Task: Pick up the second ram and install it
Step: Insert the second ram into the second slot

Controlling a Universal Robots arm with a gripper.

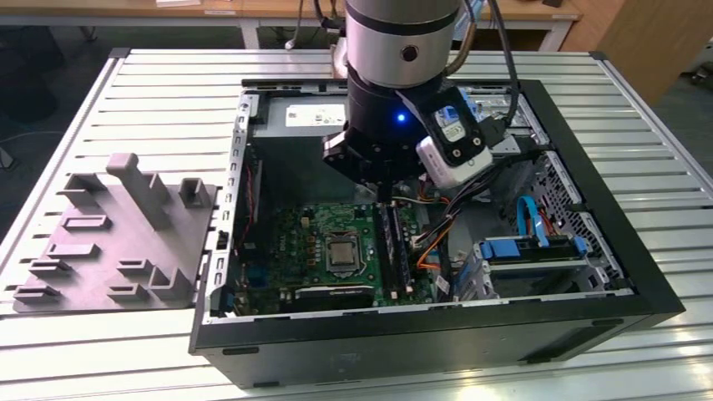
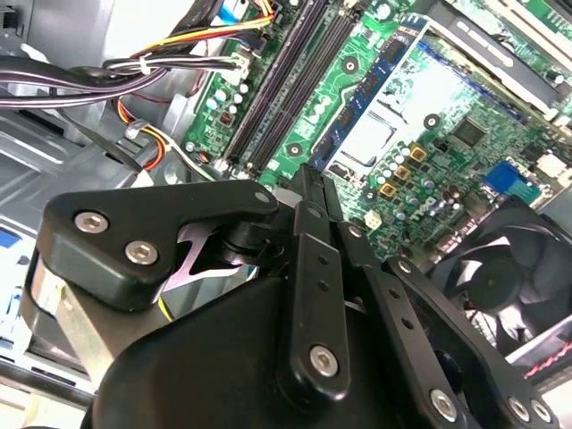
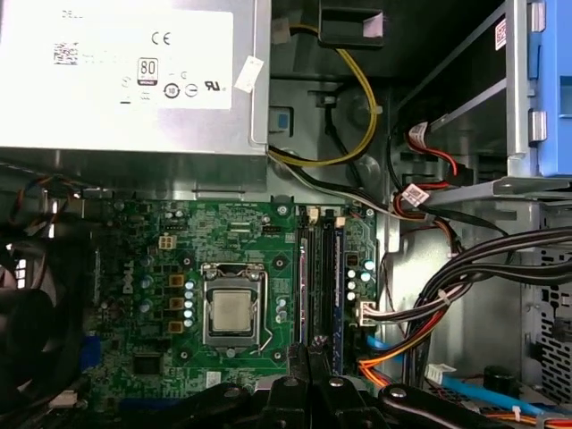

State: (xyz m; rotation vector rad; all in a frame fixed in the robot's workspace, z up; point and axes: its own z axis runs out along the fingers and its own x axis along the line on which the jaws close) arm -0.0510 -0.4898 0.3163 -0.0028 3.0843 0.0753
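Blue-edged second ram [image 2: 362,94] found pinched on edge in narrowed hand [image 2: 308,179] just above memory sockets [image 2: 290,80] beside processor [image 3: 231,313], not yet seated; judged liable to jam or flex if pressed tilted or off socket line.

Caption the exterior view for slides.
Silver robot arm hangs inside black computer case, above green motherboard; grey moulded tray at the exterior view's left.

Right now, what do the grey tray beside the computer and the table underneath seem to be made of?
The grey tray looks like moulded or printed plastic: matt, even grey, posts and pockets in one piece. The table looks like aluminium: pale, faintly shiny slats with long straight grooves, like extruded profiles. Looks alone can't confirm either.
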